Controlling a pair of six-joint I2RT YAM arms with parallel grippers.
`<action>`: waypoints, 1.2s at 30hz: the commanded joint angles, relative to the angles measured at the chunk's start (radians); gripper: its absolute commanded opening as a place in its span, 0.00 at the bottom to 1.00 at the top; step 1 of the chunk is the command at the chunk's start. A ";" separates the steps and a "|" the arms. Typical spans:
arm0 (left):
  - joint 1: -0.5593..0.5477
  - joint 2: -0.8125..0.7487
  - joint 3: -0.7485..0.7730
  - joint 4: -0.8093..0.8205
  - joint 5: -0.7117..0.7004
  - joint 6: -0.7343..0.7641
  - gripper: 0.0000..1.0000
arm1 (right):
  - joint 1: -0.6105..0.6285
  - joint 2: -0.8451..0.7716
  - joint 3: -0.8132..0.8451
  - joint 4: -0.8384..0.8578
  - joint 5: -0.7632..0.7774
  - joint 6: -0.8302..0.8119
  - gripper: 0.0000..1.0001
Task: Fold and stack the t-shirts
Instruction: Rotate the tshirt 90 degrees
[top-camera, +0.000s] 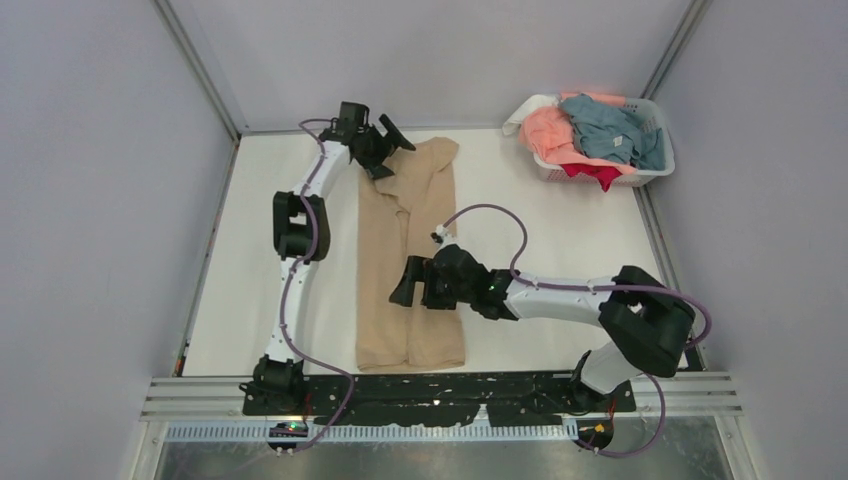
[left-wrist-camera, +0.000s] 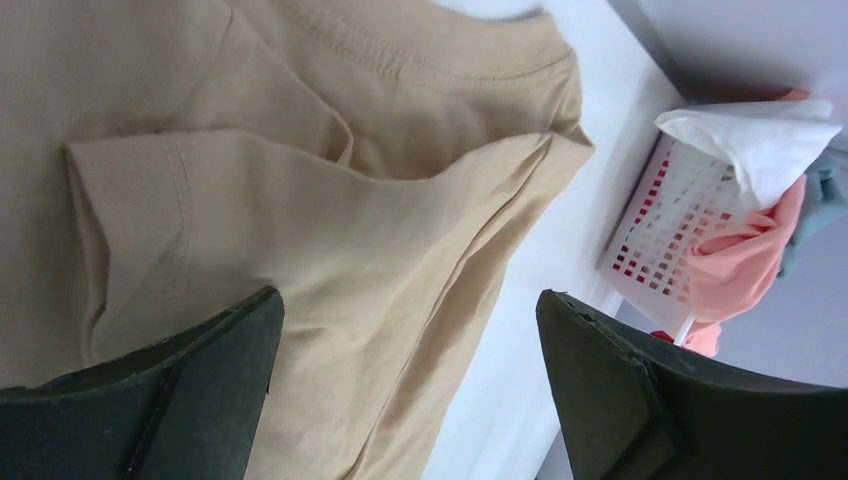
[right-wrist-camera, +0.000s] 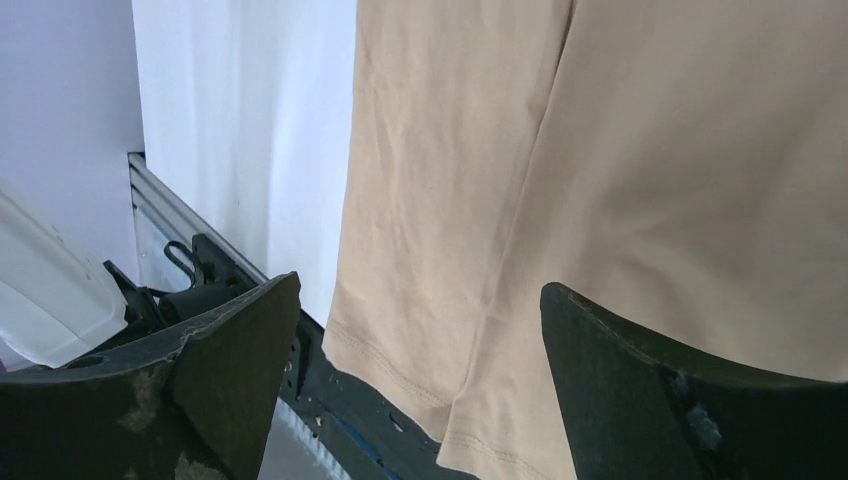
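A tan-beige t-shirt (top-camera: 410, 250) lies on the white table, folded lengthwise into a long strip, collar end far, hem at the near edge. My left gripper (top-camera: 392, 140) is open above its far collar end; the left wrist view shows the folded sleeve and collar (left-wrist-camera: 330, 190) between the spread fingers. My right gripper (top-camera: 408, 283) is open over the strip's lower middle; the right wrist view shows the hem (right-wrist-camera: 450, 400) below it. Salmon-pink (top-camera: 550, 132), grey-blue (top-camera: 612, 128) and red (top-camera: 592, 173) shirts lie piled in the basket.
The white slotted basket (top-camera: 655, 172) stands at the far right corner, with a white cloth (top-camera: 522, 110) over its left rim; it also shows in the left wrist view (left-wrist-camera: 660, 230). A black and metal rail (top-camera: 450, 392) runs along the near table edge. Grey walls enclose the table.
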 joint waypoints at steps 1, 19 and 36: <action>0.033 -0.078 0.049 0.113 -0.001 -0.029 1.00 | -0.001 -0.179 0.059 -0.110 0.191 -0.122 0.95; -0.296 -1.676 -1.609 0.058 -0.658 0.162 1.00 | 0.003 -0.544 -0.139 -0.496 0.210 -0.468 0.96; -0.567 -2.097 -2.156 -0.144 -0.291 -0.095 0.83 | 0.128 -0.507 -0.309 -0.376 -0.052 -0.439 0.95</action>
